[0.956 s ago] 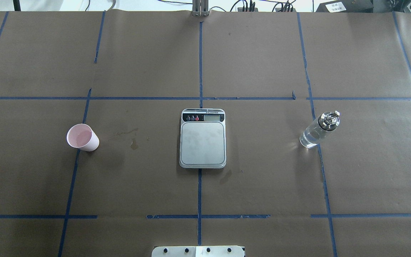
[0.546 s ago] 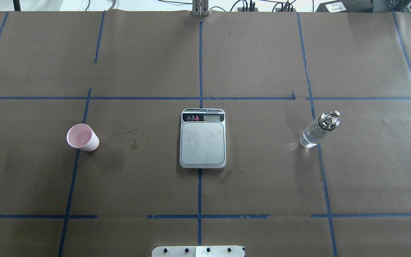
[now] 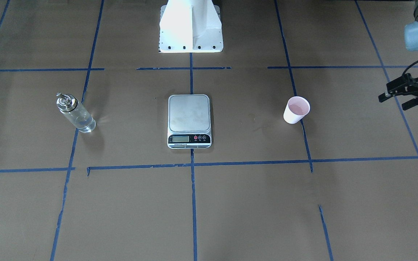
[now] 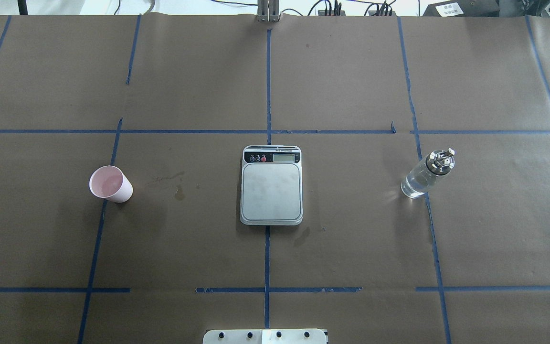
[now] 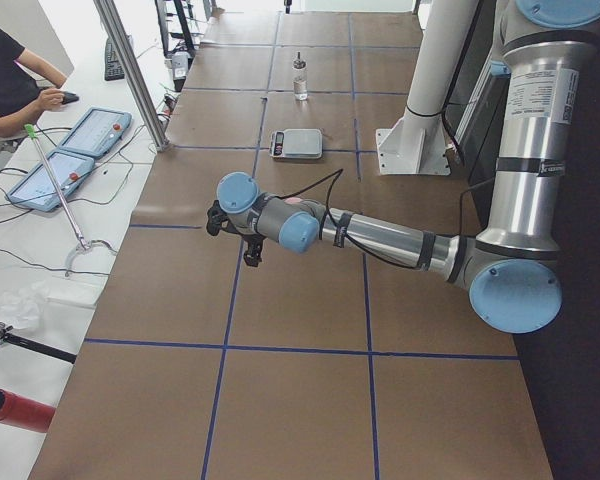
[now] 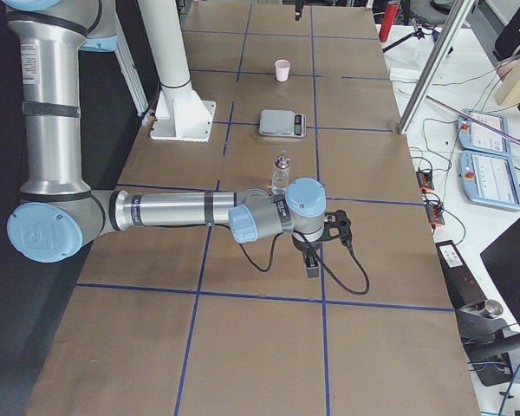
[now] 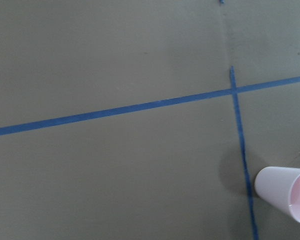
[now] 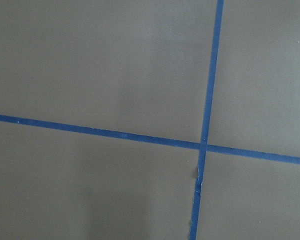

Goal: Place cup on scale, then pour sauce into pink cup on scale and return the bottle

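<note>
the scale [image 4: 271, 185] lies flat at the middle of the bench [image 4: 351, 71], straddling the centre line of blue tape [image 4: 268, 86]. its long axis runs from the robot's side to the far side, and the display and button end points away from the robot. nothing sits on its grey platform. the cup [image 4: 110, 184] stands upright on the robot's left, well apart from the scale, with its wide pink mouth facing up and its narrower base on a tape line. the bottle [image 4: 427, 174] stands upright on the robot's right, also well apart from the scale and beside another tape line. its long axis is vertical, the silver collar and spout are at the top, and the spout looks turned away from the scale. the left fingers [image 3: 390, 90] hang above the bench out beyond the cup, apart from it and holding nothing, and they are spread apart. the left wrist view catches the cup at its lower right corner. the right fingers [image 6: 310, 263] hover over the bench on the near side of the bottle in the right side view, not touching it. i cannot tell whether they are apart or together. the right wrist view shows only bench paper and crossing tape.
</note>
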